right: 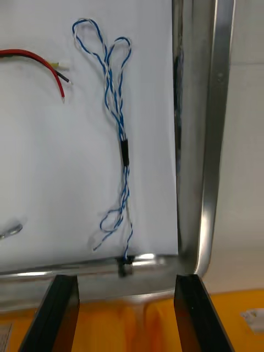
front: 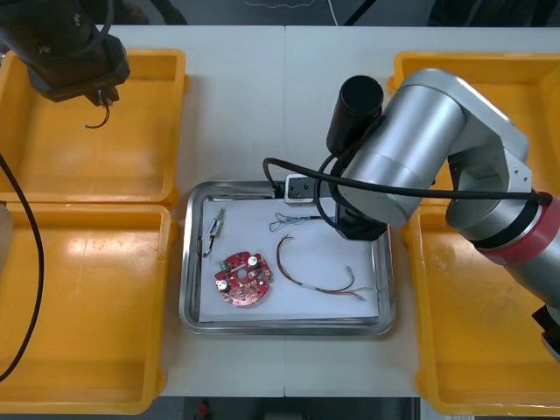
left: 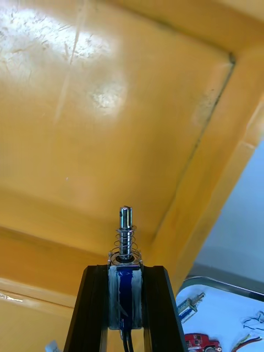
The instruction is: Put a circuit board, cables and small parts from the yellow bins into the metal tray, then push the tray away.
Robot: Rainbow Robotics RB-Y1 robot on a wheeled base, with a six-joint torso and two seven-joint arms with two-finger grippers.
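Note:
My left gripper hangs over the far left yellow bin, shut on a small metal part with a spring and a plunger; its black wire dangles below. The metal tray, white inside, holds a red circuit board, another small metal part, a blue and white cable and a red and yellow cable. My right gripper stands open at the tray's rim, just short of the blue and white cable's end. The right arm covers the tray's far right corner.
The near left yellow bin looks bare. Both right yellow bins lie partly under the right arm. White table runs between the bins and beyond the tray's far rim.

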